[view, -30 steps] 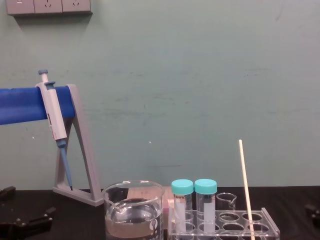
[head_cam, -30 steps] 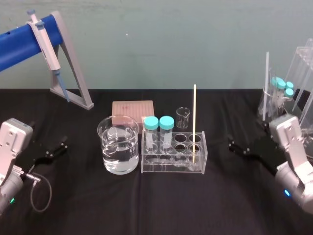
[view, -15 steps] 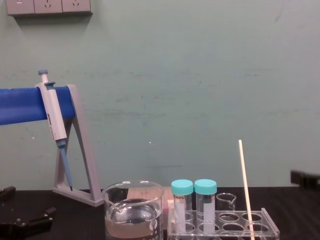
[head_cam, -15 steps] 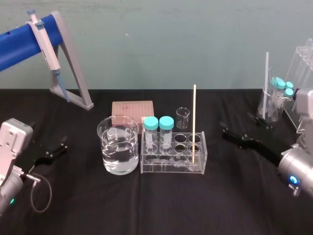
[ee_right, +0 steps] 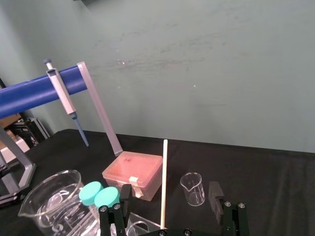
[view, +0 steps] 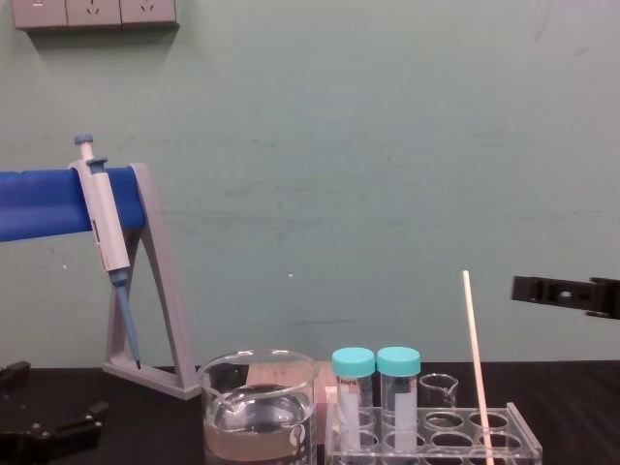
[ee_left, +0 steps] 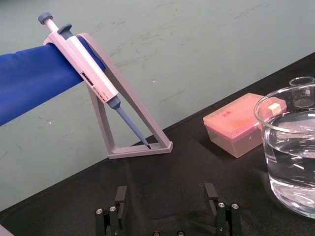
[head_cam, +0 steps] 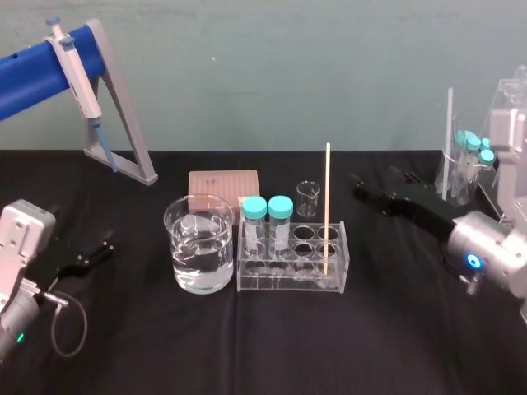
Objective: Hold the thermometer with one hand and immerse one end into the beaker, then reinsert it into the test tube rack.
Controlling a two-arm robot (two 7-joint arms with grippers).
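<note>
The thermometer [head_cam: 327, 206] stands in a hole at the right end of the test tube rack [head_cam: 292, 273], almost upright, and nothing is touching it. Its top rises well above the two teal-capped tubes [head_cam: 268, 209] that sit in the rack's left holes. The beaker [head_cam: 200, 251], partly filled with clear liquid, stands on the black bench [head_cam: 263, 346] just beside the rack's left end.

The right gripper [head_cam: 372, 188] hangs in the air to the right of the rack and behind it, pointing toward the rack. In the chest view the right gripper [view: 567, 291] is level with the upper part of the thermometer and apart from it. The right wrist view shows its fingers [ee_right: 215, 192] spread wide and holding nothing, and the thermometer appears beyond the gap between them.

The left gripper [head_cam: 100, 248] is low over the bench, well to the left of the rack and past the beaker. Its fingers [ee_left: 120, 195] are also apart and empty.

Behind the rack stand a tiny glass beaker [head_cam: 307, 197] and a pink tip box [head_cam: 223, 185]. Far behind and to the left of the rack, a grey-and-blue pipette [head_cam: 74, 70] hangs on its stand [head_cam: 123, 123].
</note>
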